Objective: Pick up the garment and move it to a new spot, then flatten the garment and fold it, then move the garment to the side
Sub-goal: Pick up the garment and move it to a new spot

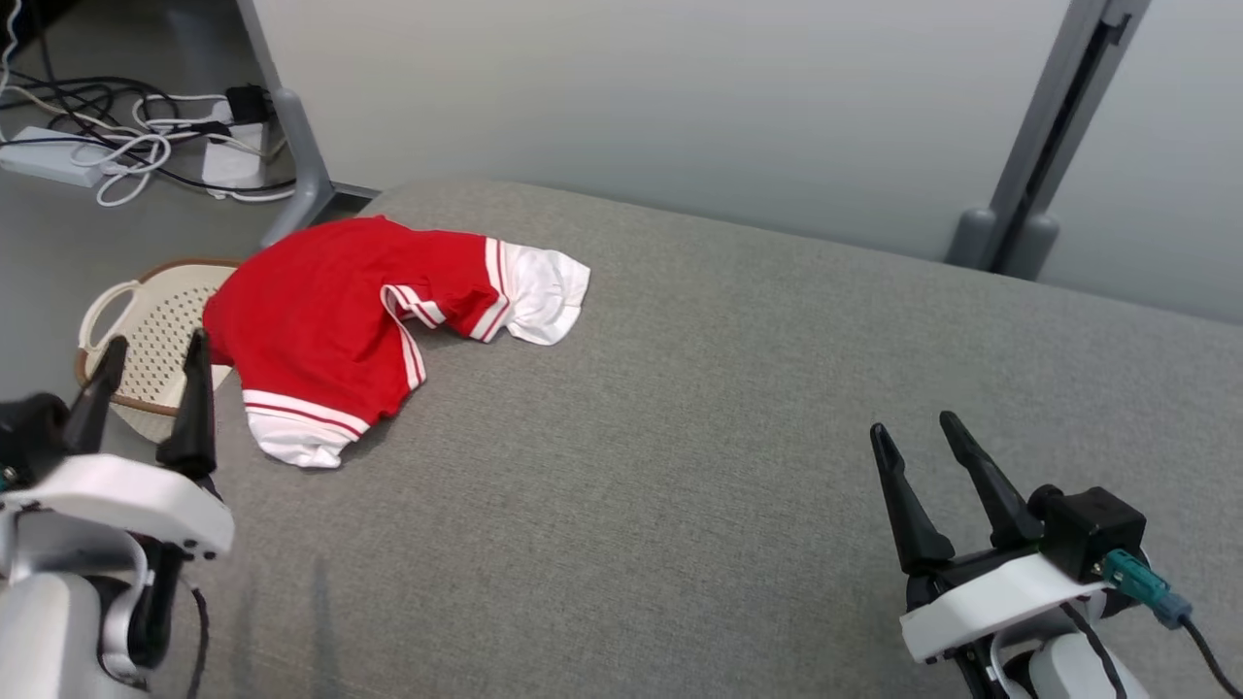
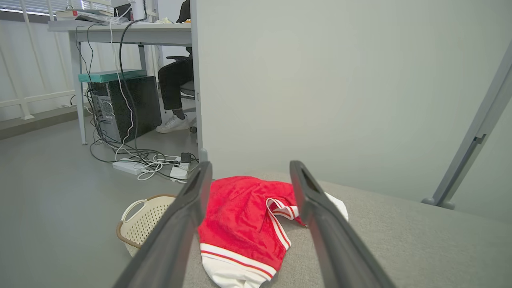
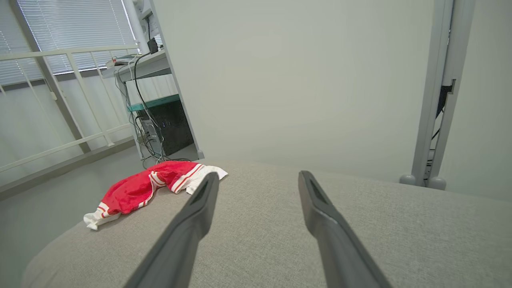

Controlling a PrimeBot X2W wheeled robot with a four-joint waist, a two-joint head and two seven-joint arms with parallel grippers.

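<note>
Left gripper [image 1: 158, 340], lower left of head view: fingers spread wide, empty, raised just short of the garment's near hem. Right gripper [image 1: 912, 422], lower right: likewise wide open, holding nothing, well apart from the cloth. Red garment [image 1: 320, 320] with white striped cuffs: crumpled at the far-left corner of the grey cushioned surface [image 1: 699, 388]. Beside that corner, on the floor: cream perforated basket [image 1: 146, 311]; farther off, tangled cables [image 1: 126, 146].

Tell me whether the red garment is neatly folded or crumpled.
Crumpled, not folded. The red garment lies bunched on the grey surface, one white-cuffed end bent sideways, the fabric wrinkled.
</note>
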